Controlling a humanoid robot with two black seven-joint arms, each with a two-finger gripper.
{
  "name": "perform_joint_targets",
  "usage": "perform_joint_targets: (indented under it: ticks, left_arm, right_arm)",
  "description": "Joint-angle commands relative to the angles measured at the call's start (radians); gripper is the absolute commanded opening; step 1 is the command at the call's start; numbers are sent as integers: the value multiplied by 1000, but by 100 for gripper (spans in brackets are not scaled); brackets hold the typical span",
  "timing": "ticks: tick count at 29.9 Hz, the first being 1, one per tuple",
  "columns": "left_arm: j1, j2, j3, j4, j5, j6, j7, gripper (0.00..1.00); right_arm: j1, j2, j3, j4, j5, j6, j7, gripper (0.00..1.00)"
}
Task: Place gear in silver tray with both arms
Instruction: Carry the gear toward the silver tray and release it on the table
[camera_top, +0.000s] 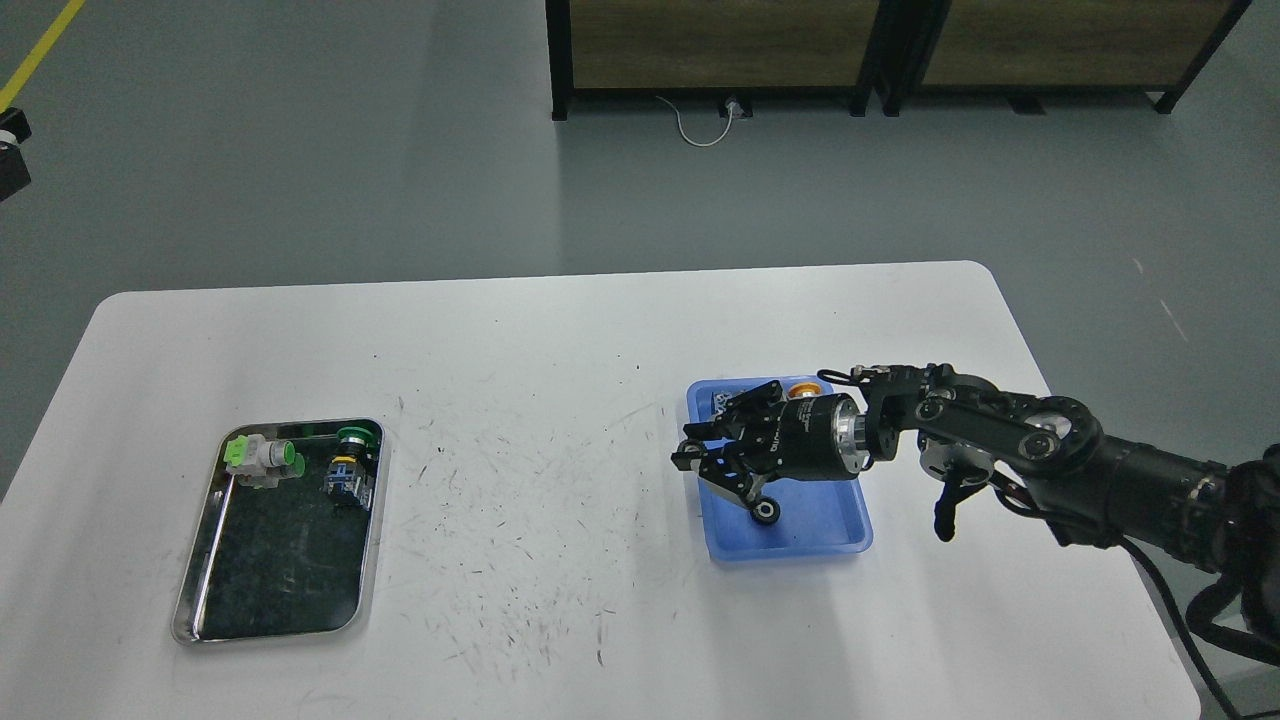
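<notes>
The silver tray (200, 560) lies at the table's left, holding a green-and-white push-button part (262, 457) and a green-capped dark part (352, 462) at its far end. My right arm comes in from the right. Its gripper (722, 458) hovers over the left half of the blue tray (820, 520), raised off its floor. A small black round gear (765, 511) is pinched at its fingertips; another, with a pale centre, lies loose on the tray's floor below the lower prong. My left arm is out of view.
In the blue tray, an orange-capped part (800, 387) peeks out behind my wrist; a dark-grey piece at the far left corner is partly hidden by the gripper. The scuffed white table (540, 480) spreads between the two trays. Dark wooden cabinets (720, 50) stand on the floor beyond.
</notes>
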Motion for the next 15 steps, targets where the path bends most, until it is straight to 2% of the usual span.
perform_joint_targets:
  ticks: [1,15]
  left_arm:
    - [-1,0,0,0,3,-2,1,99]
    - [-2,11,0,-29,9,0,4,99]
  right_arm:
    - [8,51,-66,-4,-4,12,2,28]
    - [90,239,-239,-71,-6,49,8,30]
